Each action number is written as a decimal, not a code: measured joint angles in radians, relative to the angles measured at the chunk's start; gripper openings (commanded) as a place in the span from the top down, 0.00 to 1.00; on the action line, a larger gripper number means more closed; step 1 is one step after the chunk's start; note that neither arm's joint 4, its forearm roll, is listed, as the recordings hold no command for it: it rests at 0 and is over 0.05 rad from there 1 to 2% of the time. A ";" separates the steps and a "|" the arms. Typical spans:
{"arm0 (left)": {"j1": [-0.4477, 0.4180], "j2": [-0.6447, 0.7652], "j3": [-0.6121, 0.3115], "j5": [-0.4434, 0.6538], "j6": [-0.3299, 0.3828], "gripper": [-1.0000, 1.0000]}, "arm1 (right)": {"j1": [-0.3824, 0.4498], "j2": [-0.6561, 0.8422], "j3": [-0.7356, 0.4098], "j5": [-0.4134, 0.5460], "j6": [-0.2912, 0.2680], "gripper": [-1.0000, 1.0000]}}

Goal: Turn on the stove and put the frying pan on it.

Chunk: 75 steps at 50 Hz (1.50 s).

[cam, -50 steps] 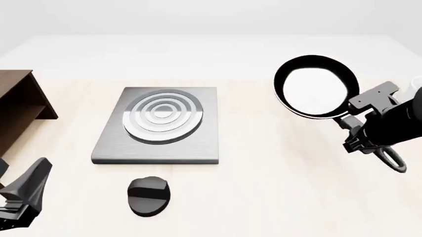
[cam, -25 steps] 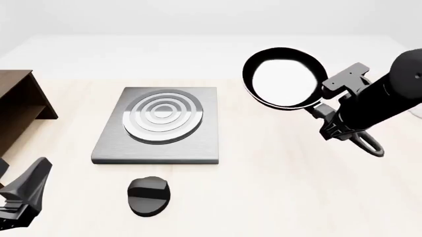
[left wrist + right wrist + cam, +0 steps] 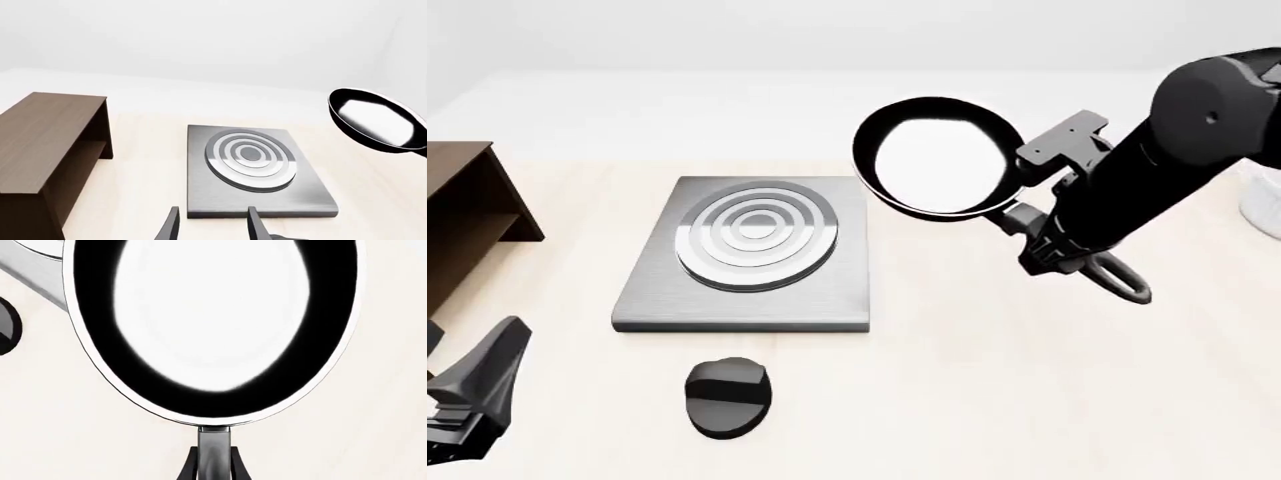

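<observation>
The right gripper is closed on the long black handle of the frying pan, carrying the pan in the air, tilted, with its glossy inside facing the front camera; in the front view its rim overlaps the stove plate's corner at about 1 o'clock from the burner rings. The handle's loop end projects below the gripper. In the right wrist view the pan fills most of the frame and is cut off at the upper edge; only the two finger tips flanking the handle are visible. The left gripper sits at the front view's 8 o'clock corner, partly cropped; the left wrist view shows its two fingers parted with nothing between them. One stove, a flat grey plate with concentric silver rings, lies flat on the table. One black oval knob lies at 6 o'clock from the plate, apart from it. One brown wooden shelf stands at 9 o'clock, cropped by the frame. A pale object at the right edge is too cropped to identify.
</observation>
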 measured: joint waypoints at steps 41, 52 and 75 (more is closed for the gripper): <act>0.000 0.000 0.000 -0.010 0.002 0.00 | 0.200 0.201 -0.222 0.066 0.046 1.00; 0.001 0.000 0.000 -0.012 0.002 0.00 | 0.237 0.269 -0.293 0.081 0.058 1.00; 0.003 0.000 0.000 -0.015 -0.001 0.00 | 0.310 0.394 -0.439 0.113 0.096 1.00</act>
